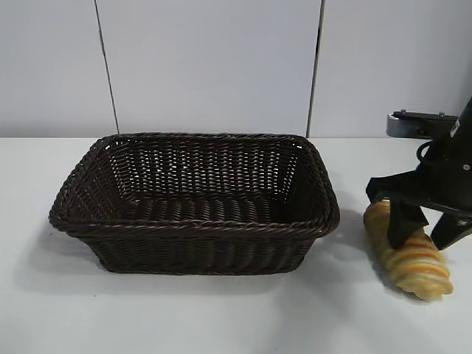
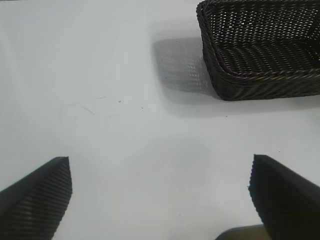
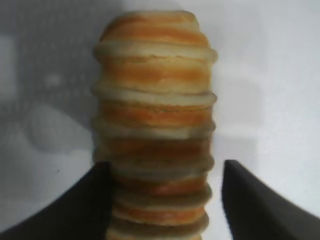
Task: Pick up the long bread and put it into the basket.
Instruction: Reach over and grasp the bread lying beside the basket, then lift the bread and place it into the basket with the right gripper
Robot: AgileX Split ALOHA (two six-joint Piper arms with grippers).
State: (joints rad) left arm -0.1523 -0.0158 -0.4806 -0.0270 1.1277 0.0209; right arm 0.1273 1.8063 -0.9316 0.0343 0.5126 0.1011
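Observation:
The long bread (image 1: pixel 408 257), a golden-yellow loaf with orange-brown crosswise ridges, lies on the white table to the right of the basket (image 1: pixel 195 221). My right gripper (image 1: pixel 424 236) is lowered over the loaf and open, one finger on each side of it. In the right wrist view the bread (image 3: pixel 155 115) runs between the fingers (image 3: pixel 85 205); one finger touches it and a gap shows at the other. The dark brown wicker basket is empty. My left gripper (image 2: pixel 160 200) is open and empty above bare table, and the basket's corner (image 2: pixel 260 75) shows far off in its view.
A white panelled wall runs behind the table. Bare white table surface lies in front of the basket and to its left.

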